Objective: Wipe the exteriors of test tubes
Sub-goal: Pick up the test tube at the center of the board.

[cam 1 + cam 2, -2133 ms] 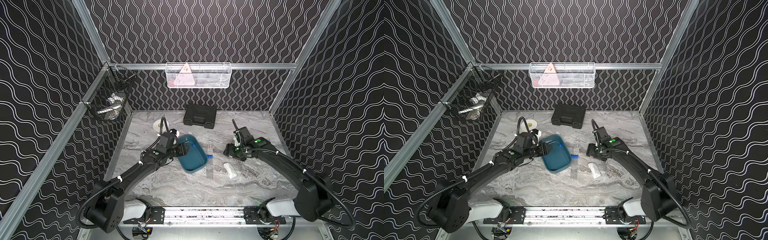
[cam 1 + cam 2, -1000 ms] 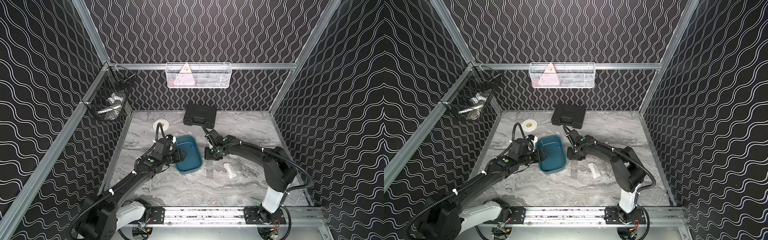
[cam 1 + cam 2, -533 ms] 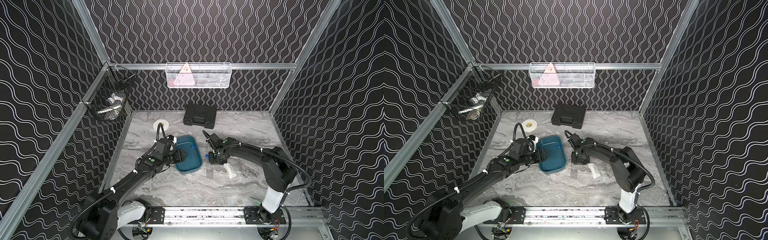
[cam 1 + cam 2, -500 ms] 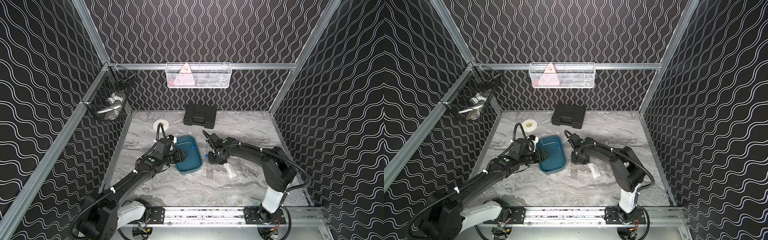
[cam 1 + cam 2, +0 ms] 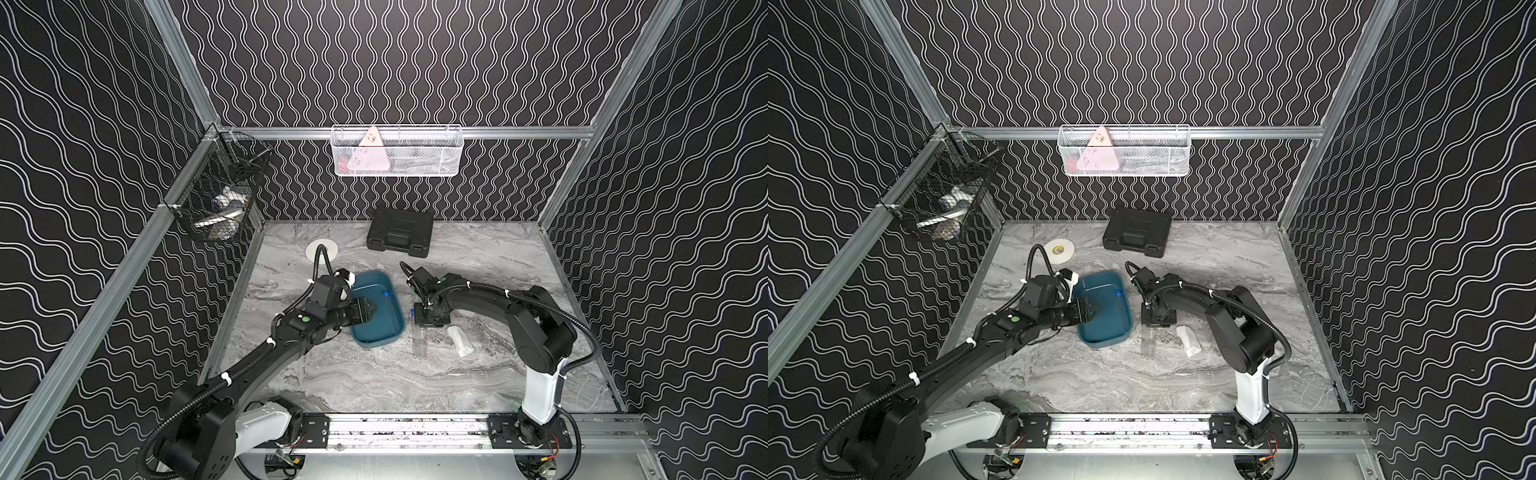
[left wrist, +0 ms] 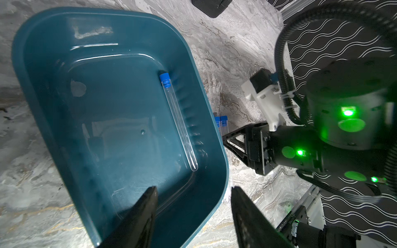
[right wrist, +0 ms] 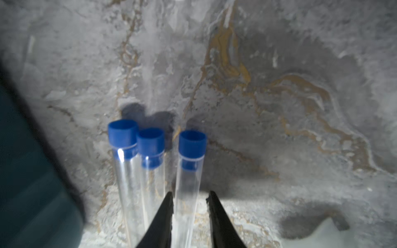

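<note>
top views / tubes: three test tubes [image 5: 419, 345] lie side by side on the table [image 5: 374, 386], between the teal tray [image 5: 388, 332] and the white tissue [image 5: 459, 341]. A fourth lies in the tray, blue cap visible.
top views / arms: right gripper [image 5: 431, 322] is low over the cap end of the table tubes. left gripper [image 5: 371, 309] is above the tray. Jaw gaps are too small to read here.
left wrist / tray: tray tube [image 6: 179, 126] rests along one inner wall.
left wrist / left gripper: spread wide, both fingers hovering above the tray. Neither finger presses it, and it holds nothing.
right wrist / right gripper: fingers bracket the outer tube [image 7: 188, 171], the one farthest from the tray, below its cap. A sliver of gap shows on one side, so it is not pinched yet. The other two tubes touch each other.
step: pickup of one tube for wiping. Tissue untouched.
next: pinch that tube alone, lift it clear, bring it to the tissue. The neighbouring tube is close and could get nudged.
wrist views only: jaw spacing, tube count.
top views only: where the tissue sits relative to the tubes.
</note>
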